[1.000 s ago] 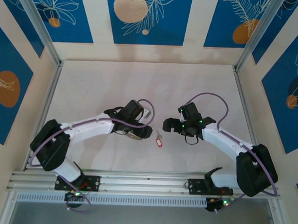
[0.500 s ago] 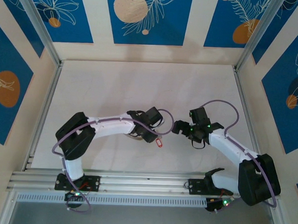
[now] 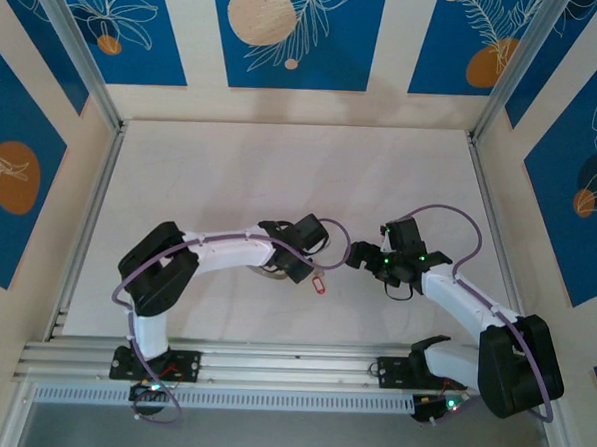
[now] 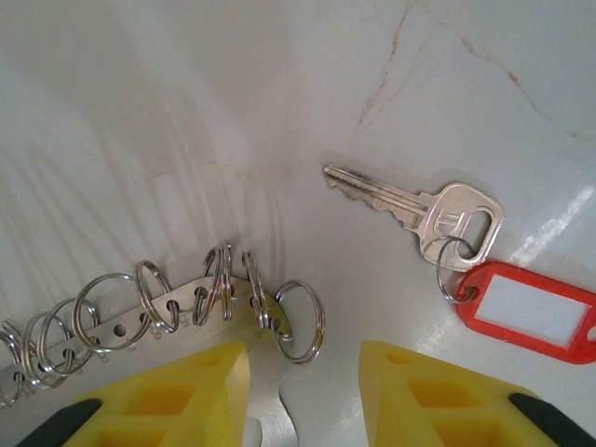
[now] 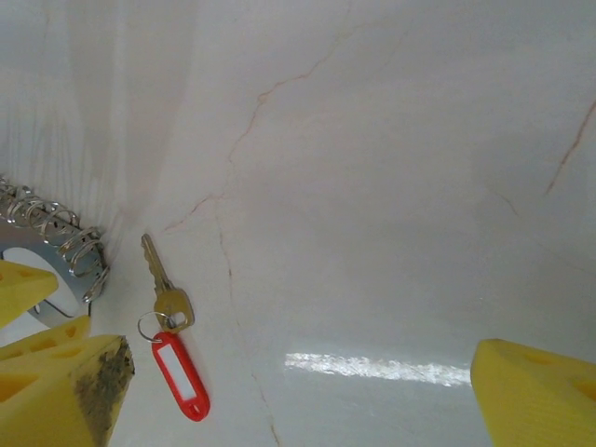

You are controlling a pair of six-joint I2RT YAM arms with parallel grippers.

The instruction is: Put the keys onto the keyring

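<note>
Left arm [image 3: 222, 248], right arm [image 3: 465, 297] bent inward, left fingers [image 4: 186, 396] narrowly apart, right fingers [image 5: 535, 391] wide

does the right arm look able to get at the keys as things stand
Probably yes: the keys lie flat on bare table just ahead of the open right gripper. The left gripper at the keyring crowds one side.
</note>
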